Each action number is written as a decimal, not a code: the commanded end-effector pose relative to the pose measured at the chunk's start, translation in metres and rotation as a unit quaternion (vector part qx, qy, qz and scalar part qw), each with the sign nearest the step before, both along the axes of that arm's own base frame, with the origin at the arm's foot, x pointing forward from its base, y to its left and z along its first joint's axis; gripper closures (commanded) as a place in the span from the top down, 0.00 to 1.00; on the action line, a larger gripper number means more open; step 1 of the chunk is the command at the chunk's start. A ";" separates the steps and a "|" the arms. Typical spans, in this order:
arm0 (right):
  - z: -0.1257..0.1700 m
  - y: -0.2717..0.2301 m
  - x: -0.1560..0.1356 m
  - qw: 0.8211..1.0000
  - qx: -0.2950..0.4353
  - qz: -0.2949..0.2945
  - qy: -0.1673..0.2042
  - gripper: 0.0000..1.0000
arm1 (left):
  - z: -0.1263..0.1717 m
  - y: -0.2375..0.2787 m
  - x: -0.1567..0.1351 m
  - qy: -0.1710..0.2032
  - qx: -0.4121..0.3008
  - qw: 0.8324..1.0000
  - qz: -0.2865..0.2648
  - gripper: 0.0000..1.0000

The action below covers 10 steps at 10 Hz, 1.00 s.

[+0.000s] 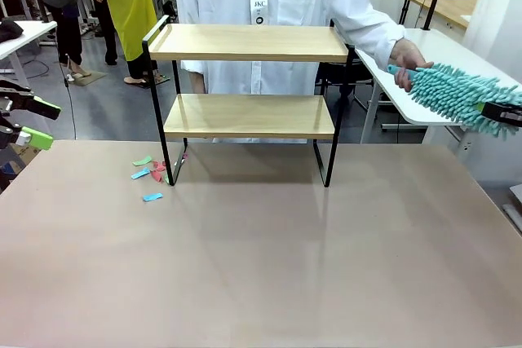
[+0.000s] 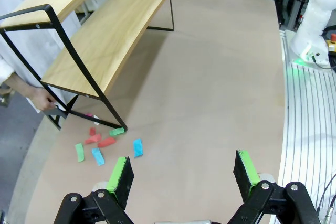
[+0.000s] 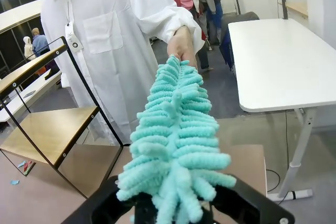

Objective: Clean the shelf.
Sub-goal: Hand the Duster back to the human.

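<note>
The shelf (image 1: 249, 116) stands at the far middle of the tan table, both wooden boards bare; it also shows in the left wrist view (image 2: 100, 40) and the right wrist view (image 3: 47, 124). My right gripper (image 1: 502, 112) is up at the right edge, shut on a fluffy teal duster (image 1: 457, 91). The person's hand (image 1: 408, 63) grips the duster's handle end. In the right wrist view the duster (image 3: 176, 129) rises from my right gripper (image 3: 173, 208) toward that hand (image 3: 181, 43). My left gripper (image 1: 41, 124) hovers at the left edge, open and holding nothing (image 2: 184, 174).
Small coloured paper scraps (image 1: 151, 173) lie on the table by the shelf's left front leg (image 2: 105, 142). The person stands behind the shelf, the other hand (image 2: 39, 98) near its left foot. A white table (image 1: 408, 87) stands at the back right.
</note>
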State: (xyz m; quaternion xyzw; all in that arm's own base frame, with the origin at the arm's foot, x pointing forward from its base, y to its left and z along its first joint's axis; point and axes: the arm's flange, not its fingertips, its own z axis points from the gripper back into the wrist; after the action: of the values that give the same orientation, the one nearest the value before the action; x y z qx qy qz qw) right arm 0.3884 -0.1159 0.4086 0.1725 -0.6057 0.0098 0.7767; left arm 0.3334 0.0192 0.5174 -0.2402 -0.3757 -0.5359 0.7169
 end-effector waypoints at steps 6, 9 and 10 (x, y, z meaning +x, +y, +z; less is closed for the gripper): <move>0.021 -0.002 -0.007 1.000 -0.011 0.007 0.006 1.00 | -0.001 -0.001 0.003 -0.010 -0.012 1.000 -0.005 1.00; 0.070 -0.020 -0.011 0.999 0.035 0.003 -0.024 1.00 | -0.001 -0.001 0.003 -0.010 -0.012 1.000 -0.005 1.00; 0.092 -0.030 -0.012 0.998 0.055 0.003 -0.039 1.00 | -0.001 -0.001 0.003 -0.010 -0.012 1.000 -0.005 1.00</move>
State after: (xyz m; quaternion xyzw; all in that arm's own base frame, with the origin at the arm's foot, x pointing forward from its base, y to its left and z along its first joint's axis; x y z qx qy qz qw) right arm 0.3789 -0.1355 0.4787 0.1911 -0.6286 -0.0017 0.7539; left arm 0.3334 0.0192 0.5173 -0.2402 -0.3756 -0.5359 0.7169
